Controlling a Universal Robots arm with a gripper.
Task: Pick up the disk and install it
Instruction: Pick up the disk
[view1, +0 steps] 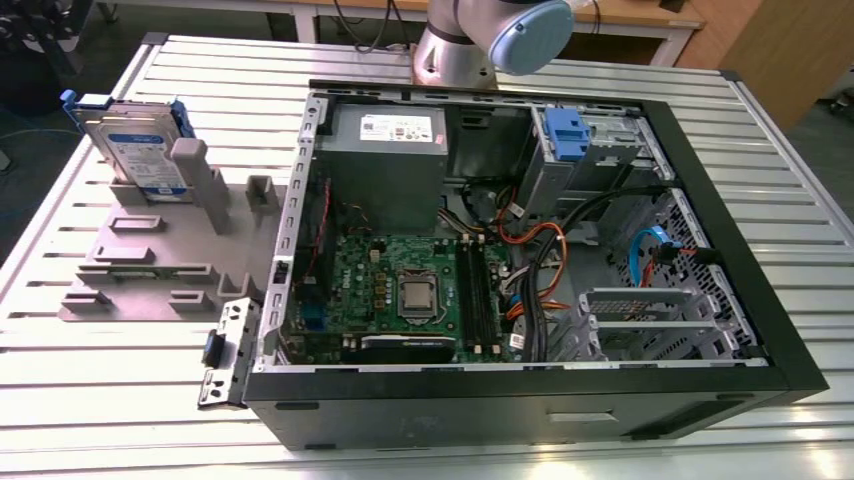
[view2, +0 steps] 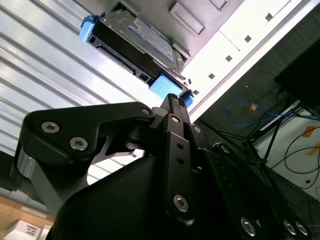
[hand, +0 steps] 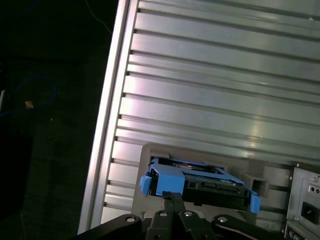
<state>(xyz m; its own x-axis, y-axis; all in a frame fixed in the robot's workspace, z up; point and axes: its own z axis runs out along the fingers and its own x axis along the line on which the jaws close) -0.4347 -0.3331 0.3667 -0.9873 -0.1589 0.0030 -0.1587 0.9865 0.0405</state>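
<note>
The disk is a silver drive with a white-and-blue label in a blue carrier. It stands on edge in a grey holder on the table, at the exterior view's left. Both wrist views look down on the disk, with its blue carrier ends showing. My gripper hangs some way above it, not touching, its black fingers pressed together with nothing between them.
An open computer case lies beside the holder, with motherboard, cables and a grey power supply inside. A lone blue bracket sits in the drive bay at the case's far corner. The ribbed metal table ends just beyond the disk.
</note>
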